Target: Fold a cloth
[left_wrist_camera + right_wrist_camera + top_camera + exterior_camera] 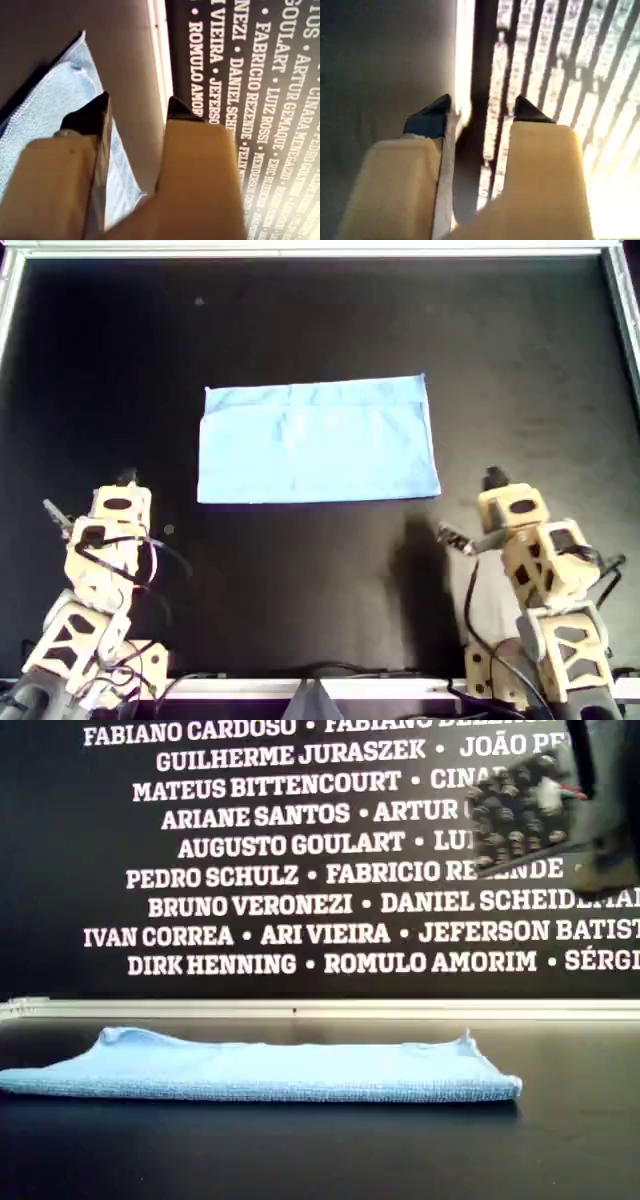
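The light blue cloth [318, 440] lies flat on the black table as a rectangle wider than it is deep. In the exterior view the cloth [270, 1070] looks layered. My first gripper [125, 478] hovers near the cloth's near corner at the overhead view's left, apart from it. Its jaws are open and empty in the first wrist view [139, 102], with the cloth [45, 100] beyond them. My second gripper [494, 478] is off the cloth's near corner at the overhead view's right. It is open and empty [481, 102], and no cloth shows in its wrist view.
A white rail [320, 250] borders the table's far edge, with more rail down the sides. Behind it stands a black wall with white names [300, 870]. A blurred arm part [590, 810] fills the exterior view's upper right. Cables lie along the near edge [330, 675].
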You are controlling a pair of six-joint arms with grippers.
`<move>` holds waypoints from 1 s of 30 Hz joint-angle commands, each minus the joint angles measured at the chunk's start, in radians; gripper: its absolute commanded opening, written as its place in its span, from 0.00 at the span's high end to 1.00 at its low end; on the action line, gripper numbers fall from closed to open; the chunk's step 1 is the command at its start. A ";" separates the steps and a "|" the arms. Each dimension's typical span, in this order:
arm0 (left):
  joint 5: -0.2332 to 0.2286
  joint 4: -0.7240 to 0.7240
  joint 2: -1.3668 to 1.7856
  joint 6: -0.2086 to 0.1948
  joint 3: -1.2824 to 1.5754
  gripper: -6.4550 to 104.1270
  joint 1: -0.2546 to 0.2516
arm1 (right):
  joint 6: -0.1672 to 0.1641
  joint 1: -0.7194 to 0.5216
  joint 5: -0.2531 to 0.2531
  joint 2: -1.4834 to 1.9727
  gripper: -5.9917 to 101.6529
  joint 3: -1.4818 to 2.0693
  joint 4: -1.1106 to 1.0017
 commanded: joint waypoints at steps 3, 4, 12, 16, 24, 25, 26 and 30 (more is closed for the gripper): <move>0.008 0.002 0.002 0.003 -0.006 0.58 0.011 | 0.000 0.012 0.005 -0.092 0.48 -0.066 -0.026; 0.008 0.002 0.000 0.003 -0.006 0.58 0.015 | 0.006 0.014 0.005 -0.160 0.48 -0.101 -0.026; 0.006 0.002 -0.077 0.003 -0.006 0.58 0.023 | 0.017 0.014 0.005 -0.896 0.45 -0.531 -0.026; 0.005 0.002 -0.114 0.003 -0.006 0.58 0.023 | 0.017 0.018 0.005 -1.060 0.33 -0.566 -0.026; 0.008 0.000 -0.118 0.003 -0.006 0.58 0.021 | 0.038 0.114 -0.075 -1.101 0.27 -0.563 -0.009; 0.008 0.000 -0.118 0.003 -0.006 0.58 0.023 | 0.061 0.126 -0.095 -1.101 0.27 -0.566 -0.009; 0.008 0.000 -0.118 0.003 -0.006 0.58 0.023 | 0.086 0.133 -0.097 -1.103 0.27 -0.575 -0.009; 0.008 0.000 -0.118 0.003 -0.006 0.58 0.023 | 0.147 0.133 -0.112 -1.147 0.27 -0.598 -0.009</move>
